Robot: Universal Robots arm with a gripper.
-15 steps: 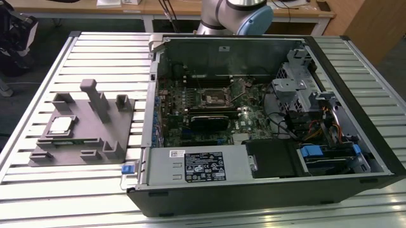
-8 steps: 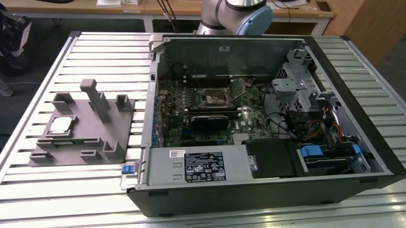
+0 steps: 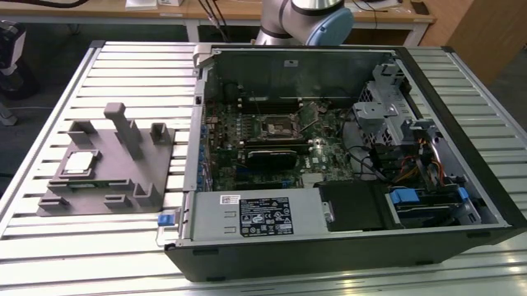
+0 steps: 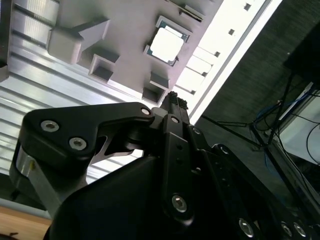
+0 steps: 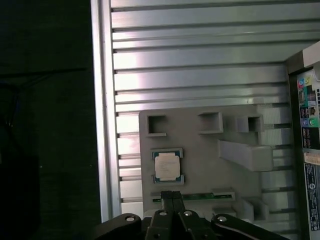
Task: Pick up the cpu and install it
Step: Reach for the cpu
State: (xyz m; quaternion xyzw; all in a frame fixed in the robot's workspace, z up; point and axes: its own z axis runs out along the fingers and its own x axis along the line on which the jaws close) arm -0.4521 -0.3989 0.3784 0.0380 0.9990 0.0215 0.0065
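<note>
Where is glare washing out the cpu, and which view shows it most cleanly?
Second wrist view: the cpu face is blown out white, and the table edge beside the grey fixture glares too. First wrist view: the cpu is pale but its outline reads; the area off the table is near black. Exterior view: the cpu is evenly lit, the computer case interior dimmer.

A slatted metal tabletop [image 3: 99, 246] carries a grey moulded holder [image 3: 123, 179] toward the exterior view's left. An open black computer case [image 3: 329, 253] lies just beside the holder, on its right. A labelled power supply [image 3: 255, 216] fills the case's near edge. A wooden desk [image 3: 239, 12] stands beyond.
</note>
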